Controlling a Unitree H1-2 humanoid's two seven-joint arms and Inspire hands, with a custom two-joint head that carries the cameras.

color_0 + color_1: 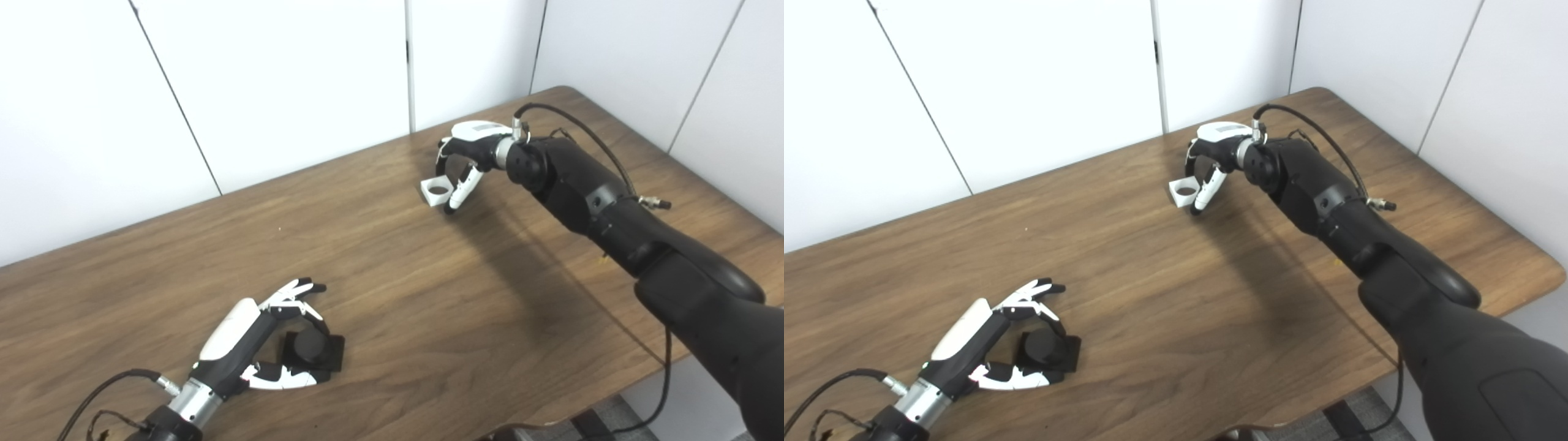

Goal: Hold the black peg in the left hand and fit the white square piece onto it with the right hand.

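The black peg (pixel 311 350), a short cylinder on a square black base, rests on the wooden table (pixel 392 275) at the near left. My left hand (pixel 269 334) lies open around it, with its fingers (pixel 298 294) spread over the far side and its thumb along the near side. At the far middle, the white square piece (pixel 436 191) with a round hole sits at table level. My right hand (pixel 460 160) arches over it, curled fingers near its far edge and thumb near its right side.
White wall panels (pixel 275 79) run close behind the table's far edge. The table's right edge and rounded corner (pixel 1549 269) are near my right arm (pixel 612 208). A black cable (pixel 576 125) loops along that arm.
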